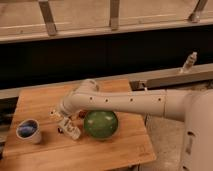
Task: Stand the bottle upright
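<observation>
Though the arm hides its wrist, the hand (pixel 64 125) (fingers together) clamps the tilted bottle (pixel 71 131) beside the green bowl (pixel 100 125).

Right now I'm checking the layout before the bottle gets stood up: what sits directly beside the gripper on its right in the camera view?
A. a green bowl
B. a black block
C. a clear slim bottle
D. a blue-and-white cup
A. The green bowl sits just to the right of the gripper, which is closed on the bottle low over the wooden table; the cup stands off to its left.
</observation>
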Robot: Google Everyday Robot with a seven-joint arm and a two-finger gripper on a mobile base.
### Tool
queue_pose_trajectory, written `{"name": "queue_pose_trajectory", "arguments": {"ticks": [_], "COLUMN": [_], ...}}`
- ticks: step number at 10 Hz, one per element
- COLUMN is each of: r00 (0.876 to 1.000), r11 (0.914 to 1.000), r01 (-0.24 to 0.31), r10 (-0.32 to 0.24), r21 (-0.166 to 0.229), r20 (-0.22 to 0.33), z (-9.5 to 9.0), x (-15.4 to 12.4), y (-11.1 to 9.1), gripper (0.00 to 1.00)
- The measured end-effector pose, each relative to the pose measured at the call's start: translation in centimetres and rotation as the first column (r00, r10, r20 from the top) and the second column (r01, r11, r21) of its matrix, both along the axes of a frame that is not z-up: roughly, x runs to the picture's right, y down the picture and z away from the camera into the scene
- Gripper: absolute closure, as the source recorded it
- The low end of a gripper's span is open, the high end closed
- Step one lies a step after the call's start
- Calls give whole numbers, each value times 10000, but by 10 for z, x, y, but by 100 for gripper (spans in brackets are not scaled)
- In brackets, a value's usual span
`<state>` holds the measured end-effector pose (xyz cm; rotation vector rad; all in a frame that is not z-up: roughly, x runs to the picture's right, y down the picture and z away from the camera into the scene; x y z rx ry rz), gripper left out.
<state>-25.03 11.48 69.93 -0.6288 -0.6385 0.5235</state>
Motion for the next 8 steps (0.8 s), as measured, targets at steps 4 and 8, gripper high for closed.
{"name": "queue_pose_trajectory", "arguments": {"ticks": [4,8], "r00": [9984,9949], "r11": [9991,9973], "r01": [-242,-497], "r10": [223,448], "r21": [353,534], "r20": [529,908], "z": [-6,-8], "x": [-1,2], "y": [-11,-16], "gripper": [100,100]}}
